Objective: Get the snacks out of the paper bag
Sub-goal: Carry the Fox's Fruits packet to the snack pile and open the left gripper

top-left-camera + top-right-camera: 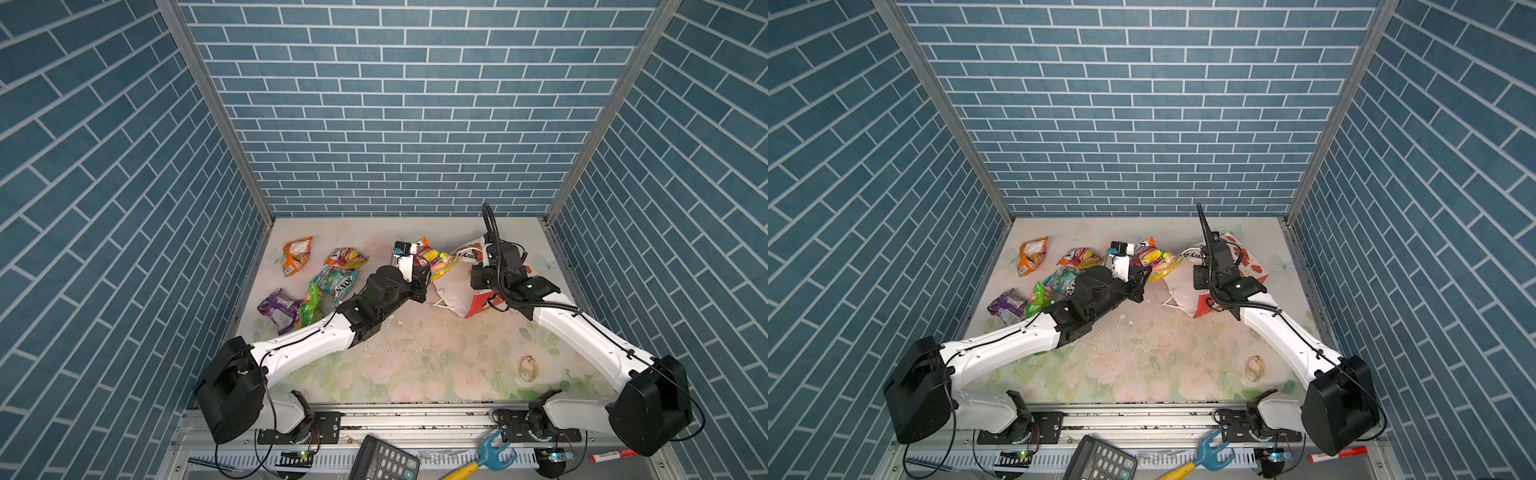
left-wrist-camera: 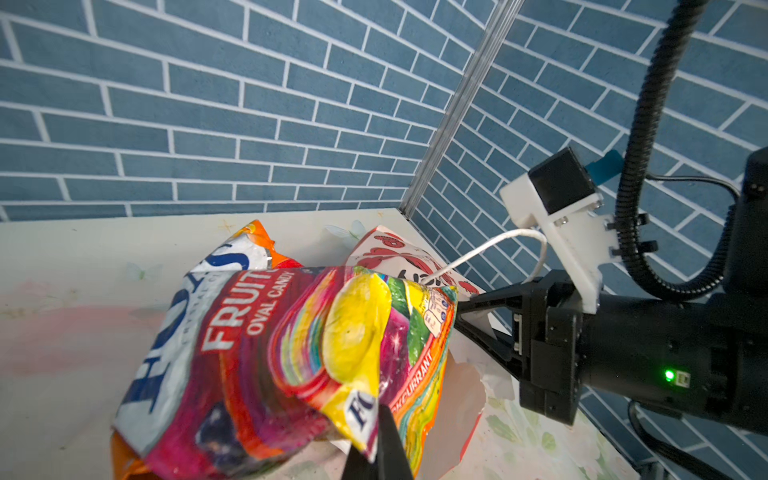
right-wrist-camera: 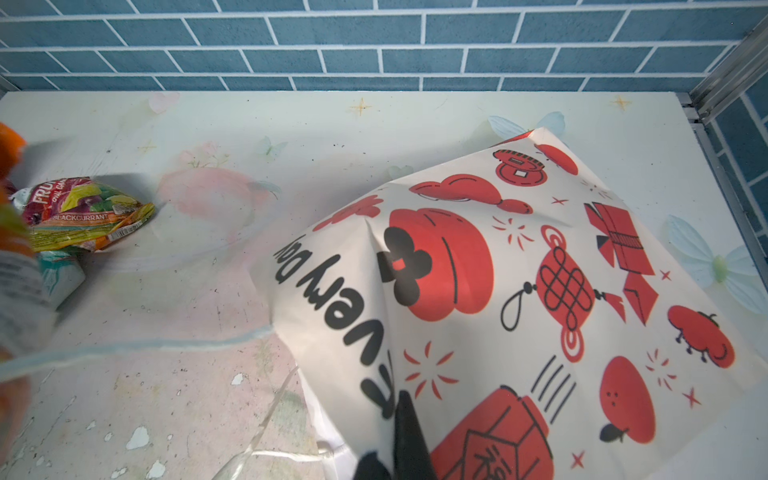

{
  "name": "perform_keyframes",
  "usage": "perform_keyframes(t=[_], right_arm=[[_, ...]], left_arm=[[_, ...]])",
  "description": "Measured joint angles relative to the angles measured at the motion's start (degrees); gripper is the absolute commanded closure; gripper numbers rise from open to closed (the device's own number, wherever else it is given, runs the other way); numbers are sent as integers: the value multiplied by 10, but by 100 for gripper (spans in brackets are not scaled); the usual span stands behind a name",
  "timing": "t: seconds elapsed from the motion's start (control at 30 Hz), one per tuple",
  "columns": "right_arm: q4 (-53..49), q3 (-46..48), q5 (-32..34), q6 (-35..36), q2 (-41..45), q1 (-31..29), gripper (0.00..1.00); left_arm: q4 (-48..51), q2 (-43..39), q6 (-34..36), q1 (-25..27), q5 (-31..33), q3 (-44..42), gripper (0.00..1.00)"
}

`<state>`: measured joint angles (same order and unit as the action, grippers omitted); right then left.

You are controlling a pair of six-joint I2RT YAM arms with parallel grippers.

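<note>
**Desk:** Where are you in the job?

**Me:** I have the left tool (image 2: 380,417) clamped on a corner of the fruit-candy packet (image 2: 316,345). It hangs clear of the tabletop (image 1: 415,353), just beside the mouth of the paper bag (image 3: 519,270). My right tool (image 2: 463,316) is pinched shut on the bag's upper panel, propping it up at the right rear. I judge this the carry-away step for this packet.

**Desk:** And next?

**Me:** Swing left and set it down with the ones lying out there: the orange packet (image 1: 296,255), a second multicolour packet (image 1: 345,257), the teal packet (image 1: 336,282), the green packet (image 1: 311,305) and the purple packet (image 1: 277,309). I'd want a bare spot, since teal and green touch and my left arm crosses over green and purple.

**Desk:** Anything in the way?

**Me:** The white cord handle (image 2: 490,247) loops up close to the held packet and could snag. Crumbs (image 3: 139,436) litter the middle of the tabletop. A small tan loop sits well apart at the front right. I cannot see into the bag, so I can't tell whether more is inside.
</note>
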<state>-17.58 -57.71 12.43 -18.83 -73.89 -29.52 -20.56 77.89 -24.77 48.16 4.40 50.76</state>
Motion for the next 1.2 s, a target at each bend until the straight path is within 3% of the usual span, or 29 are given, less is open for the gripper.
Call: perform_keyframes(t=[0.27,0.6,0.93,1.2], right_arm=[[0,0,-1,-15,-1,0,100],[-3,0,-2,-20,-2,0,100],[-6,0,-4,-24,-2,0,100],[-11,0,-6,-35,-2,0,100]], left_arm=[[10,-74,13,-57,25,-29,100],[42,-106,13,-138,34,-46,100],[61,-100,0,-233,27,-62,100],[62,-7,-22,-299,0,-62,100]])
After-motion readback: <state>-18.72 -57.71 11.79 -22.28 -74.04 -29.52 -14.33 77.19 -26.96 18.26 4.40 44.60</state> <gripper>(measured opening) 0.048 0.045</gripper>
